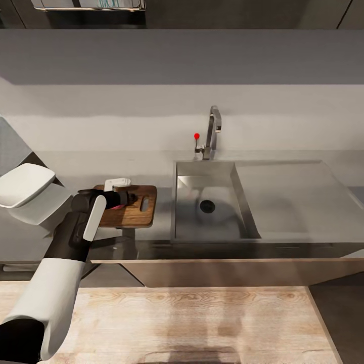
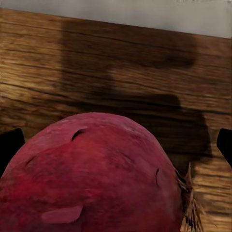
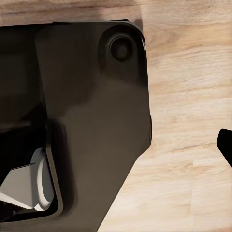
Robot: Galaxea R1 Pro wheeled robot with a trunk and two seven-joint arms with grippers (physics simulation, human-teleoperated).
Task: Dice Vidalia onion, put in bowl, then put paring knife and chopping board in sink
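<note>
- Left gripper (image 1: 123, 198) sits over the chopping board (image 1: 132, 215). In the left wrist view the Vidalia onion (image 2: 92, 179) lies between the two dark fingertips (image 2: 10, 145) – looks open around the onion, not clasped.
- Onion is red-skinned w/ a dry root tuft at one side, resting on the wood.
- Board lies flat on the countertop (image 1: 76, 167), just beside the sink's left rim, slot handle toward the sink (image 1: 207, 202). Prob put there so the carry from basin to board is short.
- Sink basin holds nothing but the dark drain; tap (image 1: 212, 132) w/ red knob stands behind it. So the onion is already out, step 1 as good as done.
- Paring knife: can't make it out in the head view; arm hides part of the board.
- White thing (image 1: 117, 182) at the board's far edge, half hidden by the wrist. Part of the left gripper, not the bowl.
- Right gripper: right wrist view has one dark fingertip (image 3: 226, 145) at the edge, over wooden floor (image 3: 188, 96) and next to the robot's dark base (image 3: 92, 96). Arm seems parked low. Open or closed: can't tell.
- Next, I'd guess: draw the left gripper away from the onion, then find the knife. Round onion may roll.
</note>
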